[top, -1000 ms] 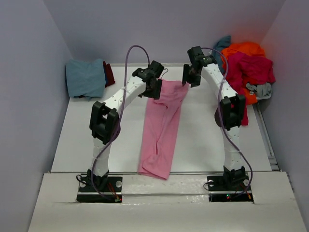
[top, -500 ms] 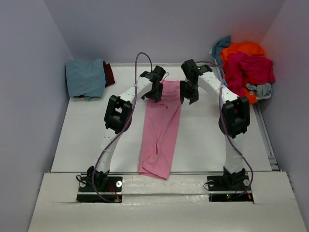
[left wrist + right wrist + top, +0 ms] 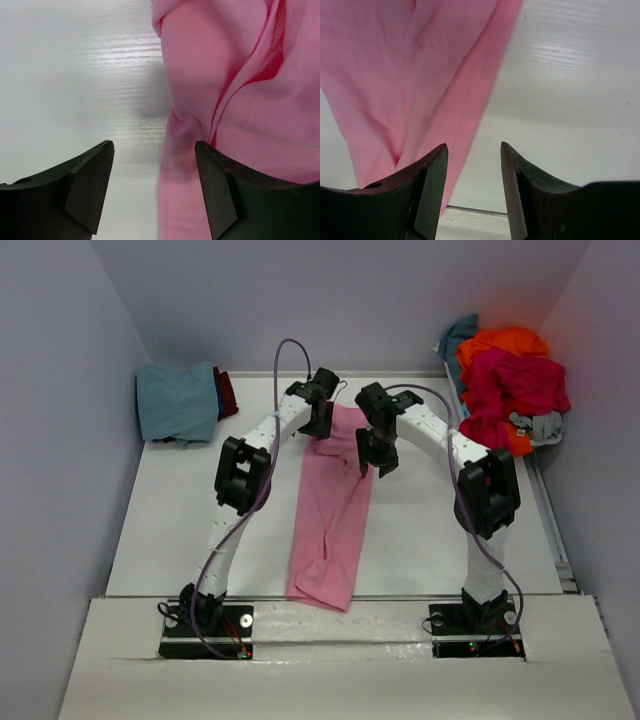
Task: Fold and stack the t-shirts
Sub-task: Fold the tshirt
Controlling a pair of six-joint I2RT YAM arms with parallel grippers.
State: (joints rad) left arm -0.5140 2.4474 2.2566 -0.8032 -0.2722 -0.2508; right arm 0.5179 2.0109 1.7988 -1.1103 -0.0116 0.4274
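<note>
A light pink t-shirt [image 3: 330, 510] lies as a long narrow strip down the table's middle, its near end hanging over the front edge. My left gripper [image 3: 320, 427] hovers open at the strip's far left corner. In the left wrist view the pink t-shirt [image 3: 235, 85] has its left edge between the open left gripper [image 3: 154, 146] fingers. My right gripper [image 3: 376, 458] is open over the strip's right edge. The right wrist view shows the pink t-shirt [image 3: 420, 75] edge just inside the left finger of the right gripper [image 3: 473, 146]. Neither holds cloth.
A folded teal-blue t-shirt [image 3: 178, 400] lies at the back left with a dark red one [image 3: 228, 392] under it. A heap of orange [image 3: 505, 342], magenta [image 3: 515, 385], teal [image 3: 460, 332] and grey [image 3: 540, 426] t-shirts fills the back right corner. Bare white table [image 3: 180, 520] flanks the strip.
My right gripper has swung left and nearer, from the shirt's far right corner to its right edge. The shirt's far end now lies narrower. The left gripper has shifted and come down lower.
</note>
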